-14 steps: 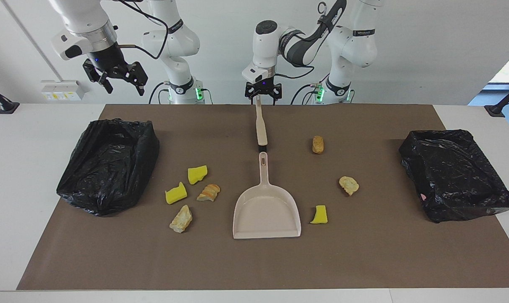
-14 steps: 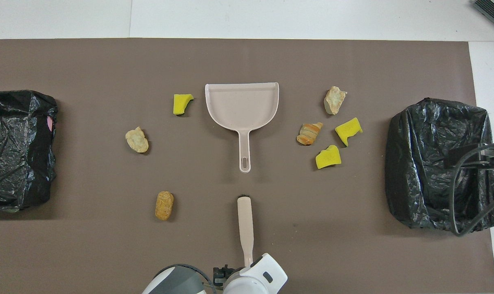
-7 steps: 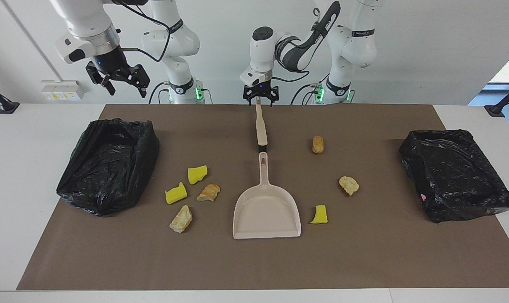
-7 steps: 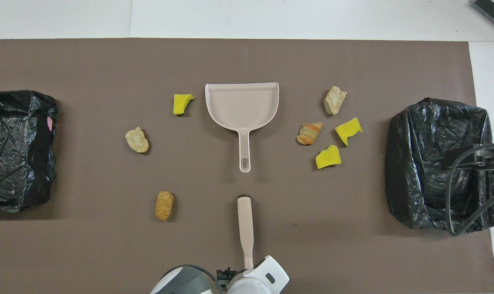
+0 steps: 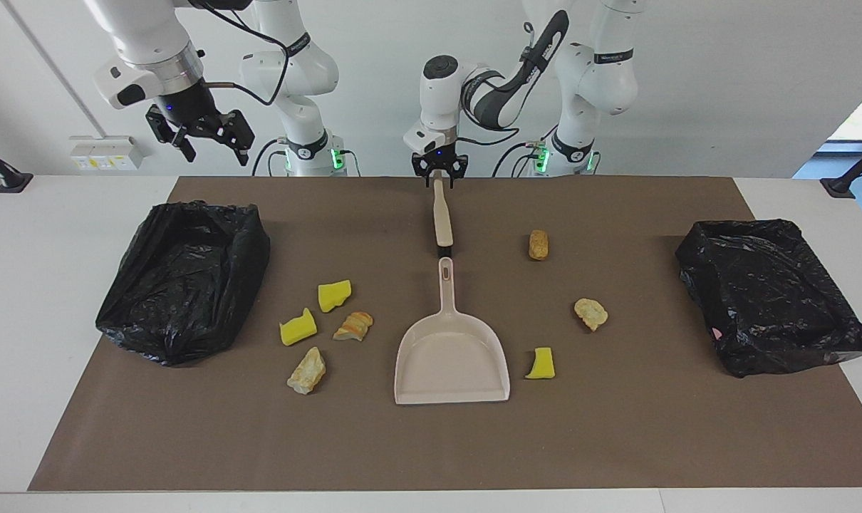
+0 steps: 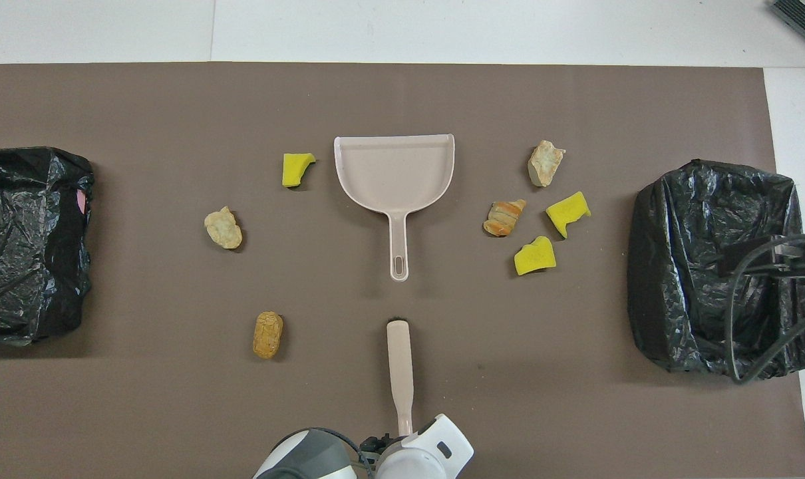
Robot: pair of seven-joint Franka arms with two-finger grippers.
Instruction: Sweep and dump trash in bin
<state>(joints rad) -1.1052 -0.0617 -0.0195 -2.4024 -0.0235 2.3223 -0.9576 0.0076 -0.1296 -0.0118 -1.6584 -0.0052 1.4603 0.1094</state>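
Observation:
Several trash scraps lie on the brown mat: yellow sponge chunks (image 5: 334, 295) (image 5: 297, 327) (image 5: 541, 363) and tan bread lumps (image 5: 353, 325) (image 5: 307, 370) (image 5: 538, 244) (image 5: 590, 313). The beige dustpan (image 5: 451, 356) (image 6: 394, 169) lies flat among them, its handle toward the robots. In line with it lies the beige brush (image 5: 442, 217) (image 6: 399, 366). My left gripper (image 5: 438, 173) is closing its fingers around the brush handle's end. My right gripper (image 5: 197, 134) hangs open and empty, high over the table edge by one black bin (image 5: 182, 278).
A second black-lined bin (image 5: 773, 296) (image 6: 23, 243) stands at the left arm's end of the mat. In the overhead view the right arm's cables (image 6: 768, 266) cross over the other bin (image 6: 695, 266).
My left gripper has sunk a little and its fingers have begun to close around the brush handle. The right gripper has stayed over the bin. Brush, dustpan and scraps lie as before.

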